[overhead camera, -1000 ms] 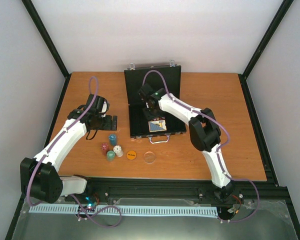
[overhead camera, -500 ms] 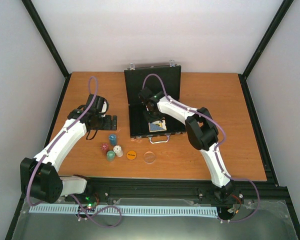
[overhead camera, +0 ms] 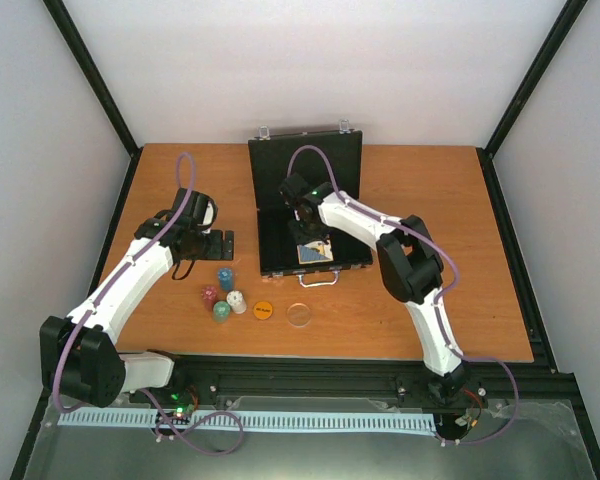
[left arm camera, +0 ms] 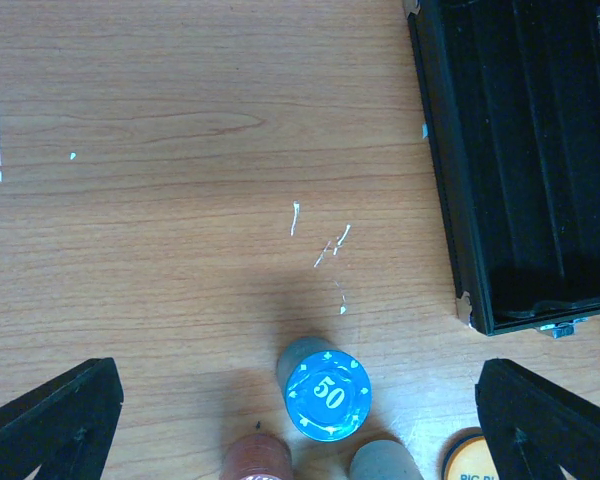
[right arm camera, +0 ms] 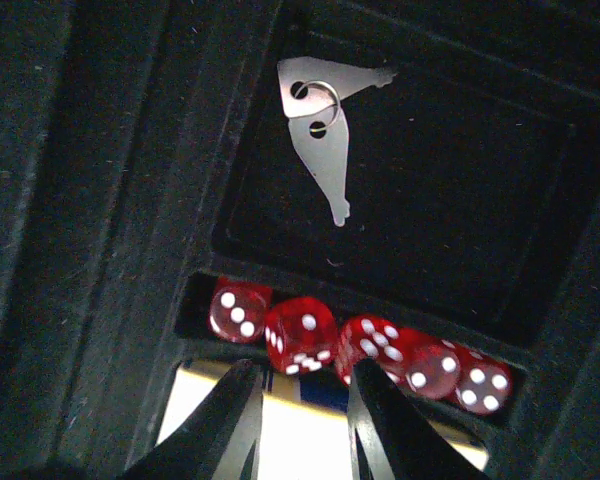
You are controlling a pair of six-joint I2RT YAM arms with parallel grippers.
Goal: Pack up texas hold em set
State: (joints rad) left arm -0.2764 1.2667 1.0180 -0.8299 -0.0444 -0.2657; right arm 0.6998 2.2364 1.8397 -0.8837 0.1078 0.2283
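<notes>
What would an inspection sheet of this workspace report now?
Surface: wooden table, faint scratches.
Job's things: case open; dice, deck, keys inside; chips, orange disc, clear disc outside on the table.
Clutter: nothing seen.
Grippers: left gripper open, by the chips; right gripper narrow, at a die in the case, grip unclear.
Cables: purple cables along both arms.
Surroundings: white walls, black frame.

On your wooden bench [overhead camera: 460, 250], the open black case [overhead camera: 275, 245] sits at the back middle. Near its front left corner you have a blue stack [overhead camera: 225, 278], red stack [overhead camera: 210, 296], green stack [overhead camera: 221, 311] and white stack [overhead camera: 237, 301] clustered together. An orange disc [overhead camera: 263, 310] and a clear disc [overhead camera: 300, 314] lie just to their right.
</notes>
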